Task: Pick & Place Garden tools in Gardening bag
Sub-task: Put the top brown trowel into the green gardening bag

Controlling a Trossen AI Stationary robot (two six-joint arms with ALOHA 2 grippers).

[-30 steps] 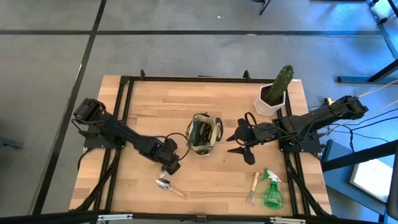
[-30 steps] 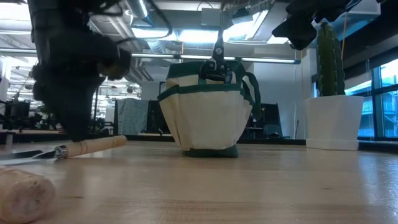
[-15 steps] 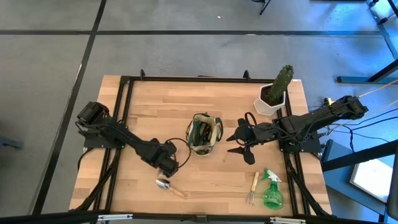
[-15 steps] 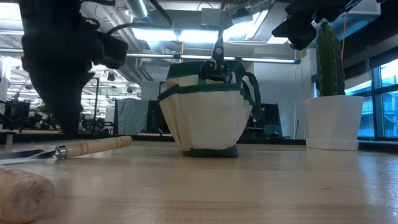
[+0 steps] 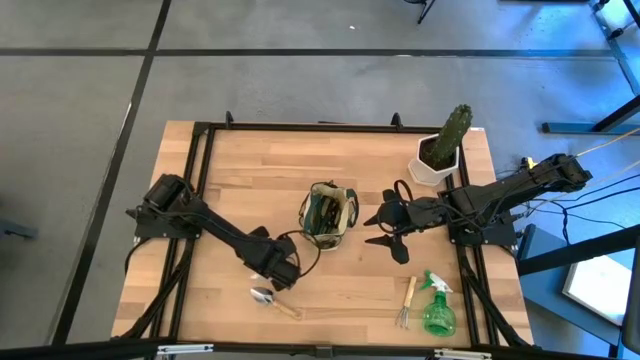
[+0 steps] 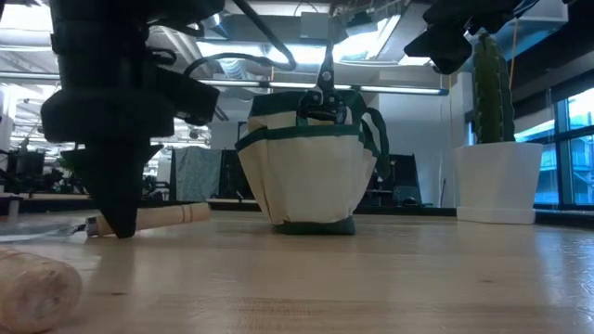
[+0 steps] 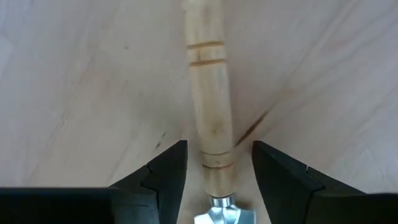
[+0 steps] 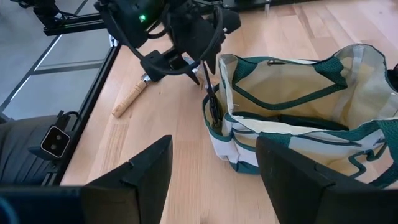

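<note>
A wooden-handled metal trowel (image 5: 275, 302) lies flat on the table near its front edge. My left gripper (image 5: 282, 277) is open and low over it. In the left wrist view (image 7: 216, 180) its fingers stand on either side of the handle (image 7: 210, 112), near the metal collar, with a gap on each side. The green and beige gardening bag (image 5: 328, 215) stands upright mid-table with pruners (image 6: 325, 79) sticking up out of it. My right gripper (image 5: 385, 228) is open and empty, in the air to the right of the bag (image 8: 298, 118).
A hand fork (image 5: 406, 300) and a green spray bottle (image 5: 436, 312) lie at the front right. A cactus in a white pot (image 5: 442, 150) stands at the back right. Bare wood lies between the bag and the trowel.
My left gripper has come down until its open fingers straddle the trowel's handle at table height. My right arm has kept still.
</note>
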